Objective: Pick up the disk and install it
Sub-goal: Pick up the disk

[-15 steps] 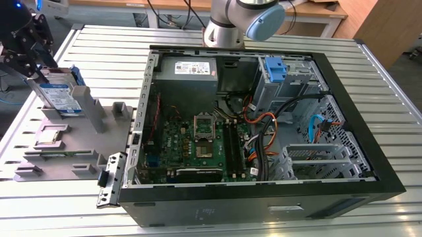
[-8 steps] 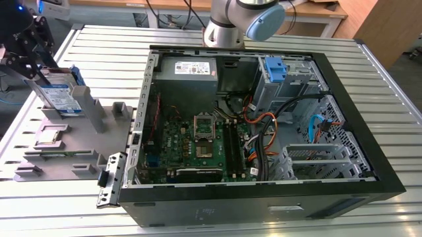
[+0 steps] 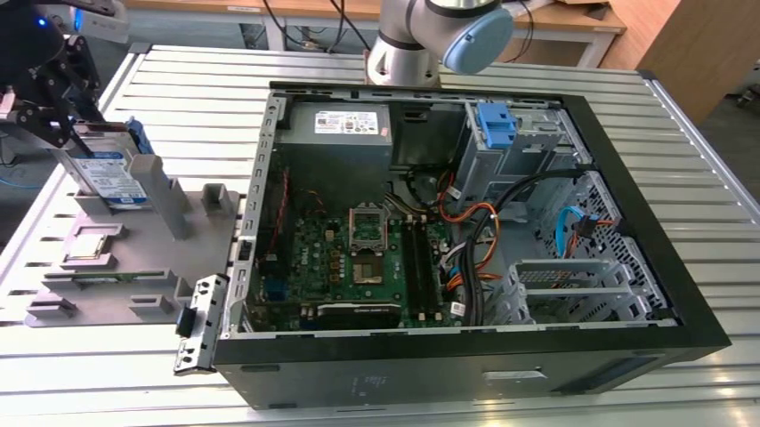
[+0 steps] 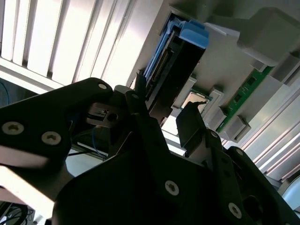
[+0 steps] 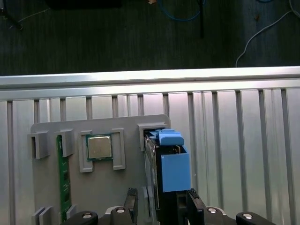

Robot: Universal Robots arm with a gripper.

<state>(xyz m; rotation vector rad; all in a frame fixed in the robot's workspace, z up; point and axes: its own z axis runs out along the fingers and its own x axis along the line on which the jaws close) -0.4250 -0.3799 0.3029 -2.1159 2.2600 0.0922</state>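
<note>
Another arm (image 3: 407,49) rose at the far side in the exterior view, and our black gripper (image 3: 62,120) hung well apart at that view's left, pointing down. In both wrist views its two fingers (image 5: 131,201) (image 4: 139,105) stood spread apart.

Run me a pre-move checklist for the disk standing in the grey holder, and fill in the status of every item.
1. Disk upright in its slot in the grey holder: ok.
2. Gripper lined up over the disk, fingers on either side: ok.
3. Jaws open wide enough for the disk: ok.
4. Firm grip on the disk: not ok; the first wrist view shows a gap beside it.
5. Computer case lying open: ok.
6. Free slot in the drive bay beside the blue caddy: cannot tell.
</note>
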